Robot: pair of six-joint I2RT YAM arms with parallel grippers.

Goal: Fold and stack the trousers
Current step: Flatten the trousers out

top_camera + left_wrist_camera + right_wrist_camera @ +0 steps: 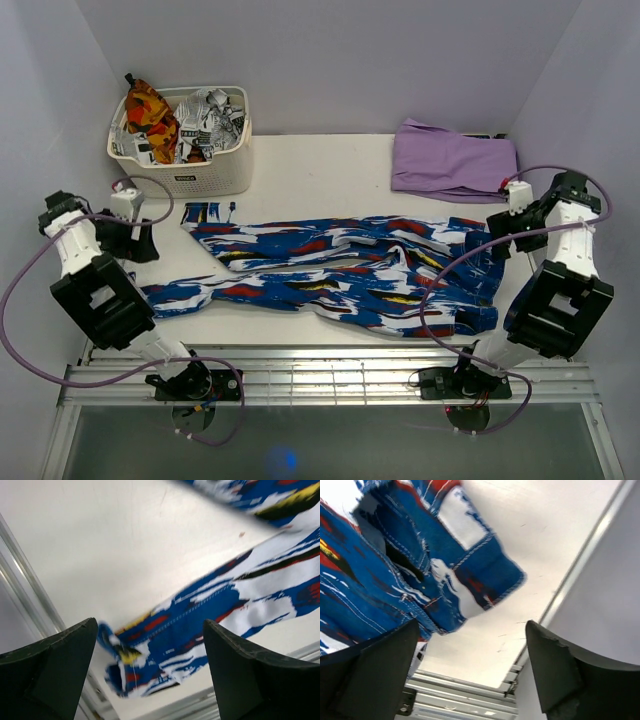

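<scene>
The trousers (340, 270), bright blue with white, red, black and yellow streaks, lie spread lengthwise across the white table (330, 170), legs to the left and waist to the right. My left gripper (140, 240) hangs open just left of the leg ends, holding nothing. In the left wrist view its jaws (150, 625) stand wide above one leg hem (165, 650). My right gripper (497, 232) is open beside the waist end. In the right wrist view the waistband (450, 580) lies up and left of the empty gap between the fingers (472, 625).
A white laundry basket (190, 182) at the back left holds orange-red (150, 110) and black-and-white printed clothes (210, 120). A lilac garment (455, 160) lies folded at the back right. Aluminium rails (330, 380) run along the near edge. Walls close in on both sides.
</scene>
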